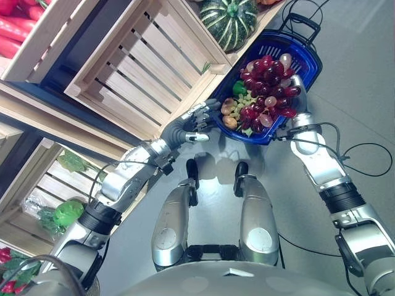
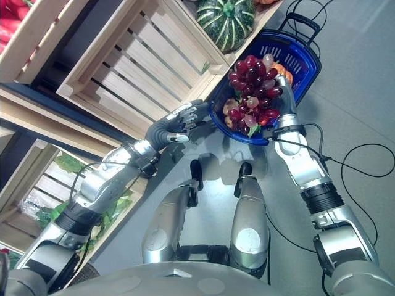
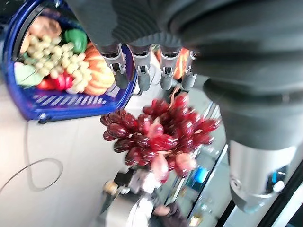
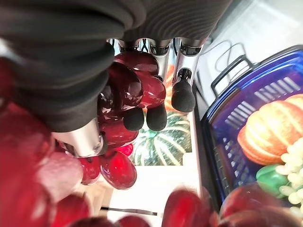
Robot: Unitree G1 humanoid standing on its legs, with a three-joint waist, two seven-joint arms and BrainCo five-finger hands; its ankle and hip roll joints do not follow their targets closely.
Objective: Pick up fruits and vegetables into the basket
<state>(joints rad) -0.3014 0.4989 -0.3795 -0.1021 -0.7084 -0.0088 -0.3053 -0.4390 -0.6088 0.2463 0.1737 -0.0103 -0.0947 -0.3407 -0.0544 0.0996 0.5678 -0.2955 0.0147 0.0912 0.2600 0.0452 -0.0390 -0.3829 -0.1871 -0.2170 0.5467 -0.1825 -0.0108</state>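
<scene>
Right hand: was raised over the blue basket, fingers curled round the bunch of red grapes; in its wrist view the dark-tipped fingers were wrapped against the red berries.
Red grapes: were held above the basket's opening, hanging partly over its contents and not resting on the basket floor as far as could be told.
Left hand: was at the basket's near rim on the robot's left side, fingers fairly straight and relaxed, touching or just beside the rim; it clasped nothing.
Blue basket: stood on the grey floor just beside the lower wooden crate, its black handle folded toward the far side.
Basket contents: green grapes, an orange pumpkin, a green pepper and brownish pieces at the near edge.
Wooden crate: a slatted one stood tilted, beside the left arm.
Striped green squash: sat on the shelf just behind the basket.
Lower shelf: leafy greens lay in a crate by the left elbow.
</scene>
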